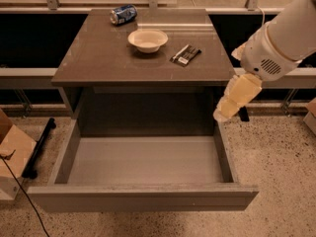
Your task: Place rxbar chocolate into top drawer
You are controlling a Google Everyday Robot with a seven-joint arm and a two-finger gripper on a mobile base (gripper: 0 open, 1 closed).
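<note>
The rxbar chocolate (185,55), a flat black bar with white patches, lies on the brown-grey cabinet top (98,58), right of the white bowl. The top drawer (143,197) is pulled fully out toward me, and its pale grey floor is bare. My gripper (223,113) hangs at the end of the white arm, by the cabinet's right side, just above the drawer's back right corner. It is below and to the right of the bar and is not touching it.
A white bowl (147,39) sits mid-top and a blue soda can (123,14) lies at the back. A cardboard box (12,152), a black bar (39,147) and a cable lie on the floor at left. A railing runs behind the cabinet.
</note>
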